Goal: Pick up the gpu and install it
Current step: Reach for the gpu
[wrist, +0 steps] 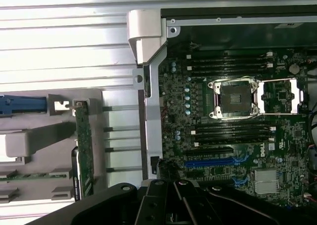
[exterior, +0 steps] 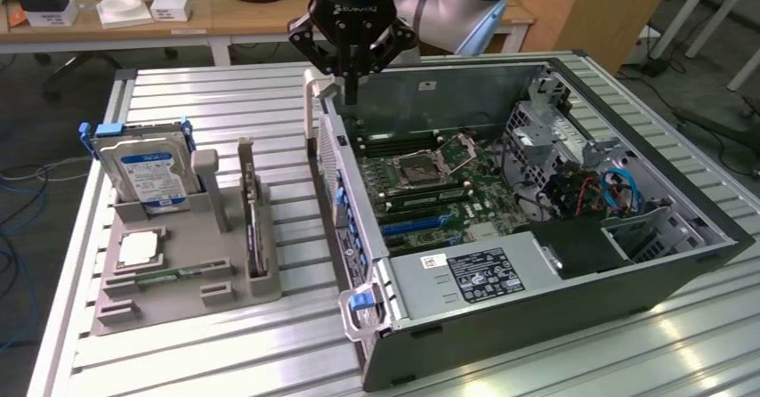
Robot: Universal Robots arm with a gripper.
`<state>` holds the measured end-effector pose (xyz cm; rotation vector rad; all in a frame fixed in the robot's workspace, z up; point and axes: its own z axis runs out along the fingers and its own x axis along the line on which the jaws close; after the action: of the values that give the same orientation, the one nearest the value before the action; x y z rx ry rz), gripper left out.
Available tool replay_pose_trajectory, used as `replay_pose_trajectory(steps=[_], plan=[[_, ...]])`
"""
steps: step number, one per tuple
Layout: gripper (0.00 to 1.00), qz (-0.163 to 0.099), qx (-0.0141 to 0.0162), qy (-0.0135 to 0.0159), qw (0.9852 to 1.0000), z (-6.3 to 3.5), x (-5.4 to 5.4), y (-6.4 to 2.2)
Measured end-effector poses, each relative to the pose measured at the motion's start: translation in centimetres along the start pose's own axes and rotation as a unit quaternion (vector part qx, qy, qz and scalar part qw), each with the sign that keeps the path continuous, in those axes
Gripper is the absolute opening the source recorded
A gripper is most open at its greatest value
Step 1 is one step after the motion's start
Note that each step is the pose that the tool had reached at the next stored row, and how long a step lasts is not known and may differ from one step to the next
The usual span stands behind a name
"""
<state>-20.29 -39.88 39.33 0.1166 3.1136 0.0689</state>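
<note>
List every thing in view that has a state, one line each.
Dark metal computer case: side open.
Black gripper: shut, empty, above the case's edge.
Thin dark gpu card: standing on edge in the grey plastic rack, not picked up.
Silver blue-labelled hard drive: upright in the rack.
Small square silver CPU chip: flat on the rack.
Motherboard CPU socket: cover flipped open.

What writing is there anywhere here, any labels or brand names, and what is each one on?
Nothing reads clearly.
Lettering on the gripper: too blurred.
Blue label on the hard drive: too small.
Black label on the power supply: too small.
White marks on the motherboard: too blurred.
</note>
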Motion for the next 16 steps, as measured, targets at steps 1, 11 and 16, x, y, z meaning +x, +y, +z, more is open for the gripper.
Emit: replay_pose_trajectory(steps=[1,11,16], plan=[[0.10,0.000,0.0000,0.0000,1.0000,0.00,0.1,0.00],[0.10,0.000,0.0000,0.0000,1.0000,-0.02,0.8,-0.06],[0.10,0.000,0.0000,0.0000,1.0000,-0.03,1.2,-0.09]])
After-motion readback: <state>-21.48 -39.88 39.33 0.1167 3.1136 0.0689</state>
